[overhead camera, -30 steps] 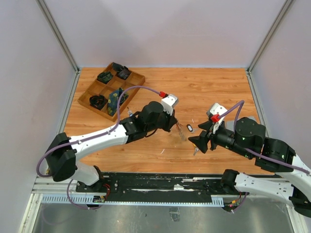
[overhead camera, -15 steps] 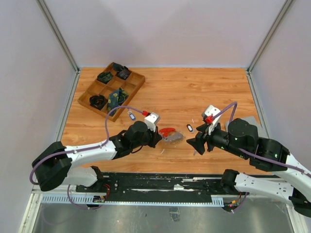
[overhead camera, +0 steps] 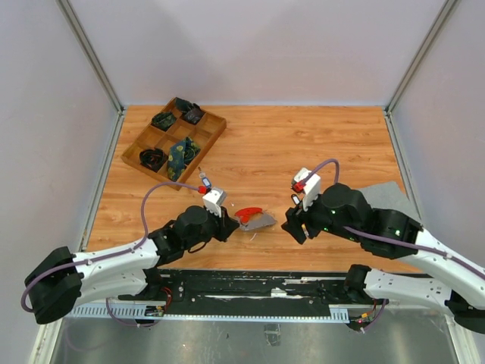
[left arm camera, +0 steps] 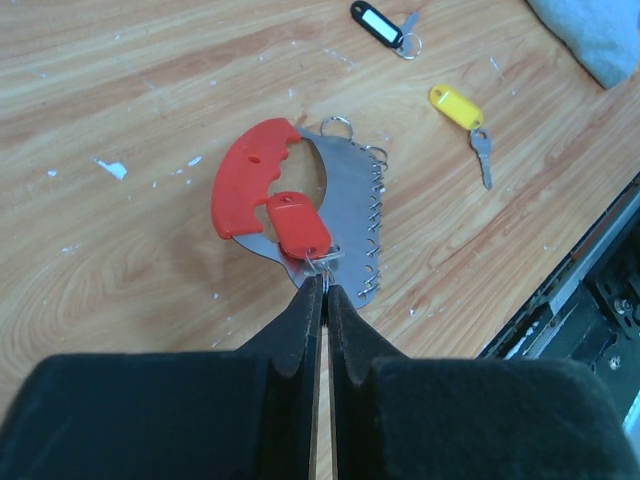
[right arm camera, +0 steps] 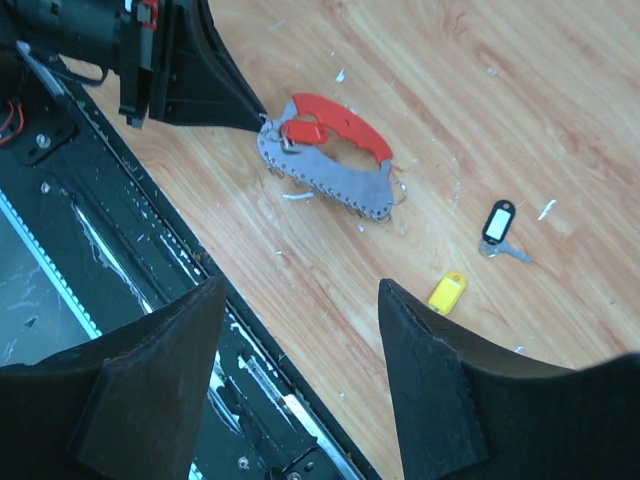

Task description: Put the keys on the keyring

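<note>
The keyring [left arm camera: 345,215], a silvery plate with a curved red grip [left arm camera: 250,180], is held in the air by my left gripper. A red-headed key [left arm camera: 297,225] rests on it. My left gripper [left arm camera: 322,285] is pinched on that key's thin wire ring at the keyring's near edge [overhead camera: 231,225]. The yellow key [left arm camera: 455,105] lies loose to the right, also in the right wrist view [right arm camera: 447,292]. My right gripper [right arm camera: 300,290] hangs open above the table's near edge, right of the keyring [right arm camera: 330,165], holding nothing [overhead camera: 292,226].
A black-tagged key [left arm camera: 380,22] lies beyond the yellow one [right arm camera: 497,222]. A grey cloth [overhead camera: 386,193] sits at the right, partly under the right arm. A wooden compartment tray [overhead camera: 174,140] with dark items stands at the back left. The black rail [overhead camera: 250,284] runs along the near edge.
The left arm drew back toward the near left, bringing the keyring lower, still in the air. The right arm shifted left, its jaws still open.
</note>
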Available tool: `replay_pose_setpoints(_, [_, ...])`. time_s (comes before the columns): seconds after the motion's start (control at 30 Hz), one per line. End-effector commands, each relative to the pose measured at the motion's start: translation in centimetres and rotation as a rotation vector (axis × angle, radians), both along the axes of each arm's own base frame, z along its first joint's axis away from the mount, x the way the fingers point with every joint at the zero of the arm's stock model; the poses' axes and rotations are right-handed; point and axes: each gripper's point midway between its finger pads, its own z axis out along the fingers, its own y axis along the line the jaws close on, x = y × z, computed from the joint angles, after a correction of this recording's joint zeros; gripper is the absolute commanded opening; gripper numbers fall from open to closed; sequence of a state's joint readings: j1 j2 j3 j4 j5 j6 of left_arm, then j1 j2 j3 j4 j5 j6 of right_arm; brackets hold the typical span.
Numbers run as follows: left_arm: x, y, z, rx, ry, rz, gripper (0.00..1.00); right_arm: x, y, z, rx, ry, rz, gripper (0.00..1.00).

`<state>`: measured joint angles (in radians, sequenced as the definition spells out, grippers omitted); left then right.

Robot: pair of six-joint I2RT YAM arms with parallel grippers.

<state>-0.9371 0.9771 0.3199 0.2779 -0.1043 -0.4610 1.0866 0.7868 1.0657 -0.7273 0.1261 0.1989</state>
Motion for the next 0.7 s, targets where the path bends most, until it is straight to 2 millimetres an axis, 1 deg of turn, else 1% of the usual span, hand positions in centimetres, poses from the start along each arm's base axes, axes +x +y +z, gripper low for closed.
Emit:
replay_pose_setpoints(0.0, [0.6,0.4,1.9,-0.057,-0.038,0.039,0.04,-1.1,0.8,-2.0,-0.055,0.05,0.069,0.63])
replay_pose_setpoints(0.07, [0.7,0.2,3.4,-0.063,-0.071,0.029,0.03,-1.1,1.5,-2.1,-0.039,0.026,0.107,0.63])
replay_pose_setpoints(0.17, [1.1,-0.1,6.1,-0.061,-0.133,0.004,0.01,-1.0,1.9,-1.4,0.004,-0.027,0.136,0.63])
replay_pose_setpoints(0.33, [1.4,-1.1,10.5,-0.048,-0.222,-0.06,0.01,-0.4,2.0,1.0,0.109,-0.156,0.147,0.65])
replay_pose_setpoints(0.47, [1.1,-2.1,12.7,-0.062,-0.253,-0.117,0.01,-0.1,1.9,2.6,0.214,-0.275,0.153,0.64])
replay_pose_setpoints(0.57, [0.5,-2.6,14.2,-0.074,-0.271,-0.167,0.01,-0.2,2.3,3.4,0.274,-0.338,0.179,0.64])
replay_pose_setpoints(0.67, [-0.2,-3.0,15.8,-0.09,-0.296,-0.217,0.0,-0.9,3.1,3.5,0.294,-0.388,0.254,0.63])
